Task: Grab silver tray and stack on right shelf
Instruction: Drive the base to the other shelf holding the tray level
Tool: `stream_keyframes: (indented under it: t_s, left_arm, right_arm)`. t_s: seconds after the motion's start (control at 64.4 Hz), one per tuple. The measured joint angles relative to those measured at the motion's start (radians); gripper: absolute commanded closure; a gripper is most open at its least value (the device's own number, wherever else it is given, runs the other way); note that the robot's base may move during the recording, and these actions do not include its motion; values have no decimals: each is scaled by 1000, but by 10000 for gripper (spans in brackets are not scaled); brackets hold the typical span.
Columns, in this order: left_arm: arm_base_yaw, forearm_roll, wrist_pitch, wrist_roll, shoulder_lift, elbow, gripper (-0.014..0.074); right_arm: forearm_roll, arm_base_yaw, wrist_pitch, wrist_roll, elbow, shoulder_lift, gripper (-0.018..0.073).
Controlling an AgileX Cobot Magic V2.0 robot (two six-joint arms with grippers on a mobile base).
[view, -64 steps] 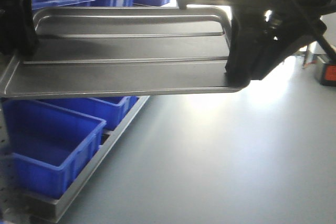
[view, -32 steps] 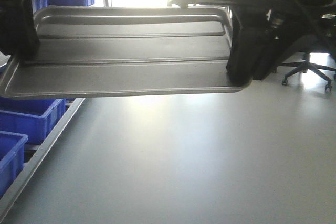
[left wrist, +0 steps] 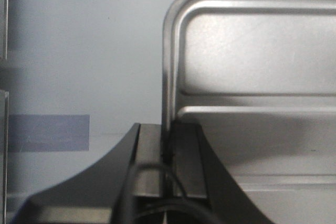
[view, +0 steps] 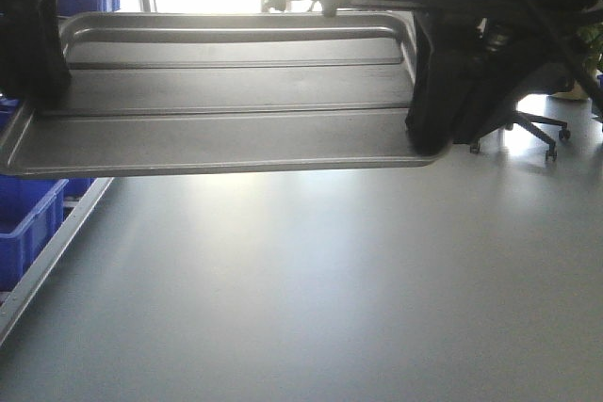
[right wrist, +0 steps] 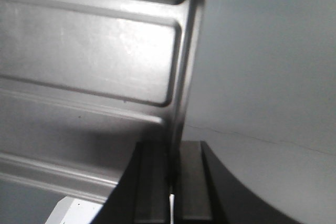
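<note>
The silver tray (view: 226,101), shiny with two long ribs, hangs level in the air across the top of the front view. My left gripper (view: 33,91) is shut on its left rim, and my right gripper (view: 429,124) is shut on its right rim. The left wrist view has the tray (left wrist: 252,66) with its rim pinched between the left gripper (left wrist: 168,145) pads. The right wrist view has the tray (right wrist: 94,56) edge clamped in the right gripper (right wrist: 172,166). The right shelf is out of view.
Grey floor (view: 320,289) lies below the tray. A blue bin (view: 28,223) on a steel rack edge (view: 52,251) sits at the left. An office chair (view: 528,124) stands at the right back. Bright windows glare behind the tray.
The whole view has swung right: the blue bins slid off to the left and an office chair came into sight. The tray stays held the same way in both grippers.
</note>
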Motion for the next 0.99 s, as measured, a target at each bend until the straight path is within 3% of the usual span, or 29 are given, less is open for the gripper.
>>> stream_keyframes:
  t_s: [0.994]
  left_arm:
    - [0,0,0,0,0,0,689]
  right_arm:
    - [2,0,0,0,0,0,501]
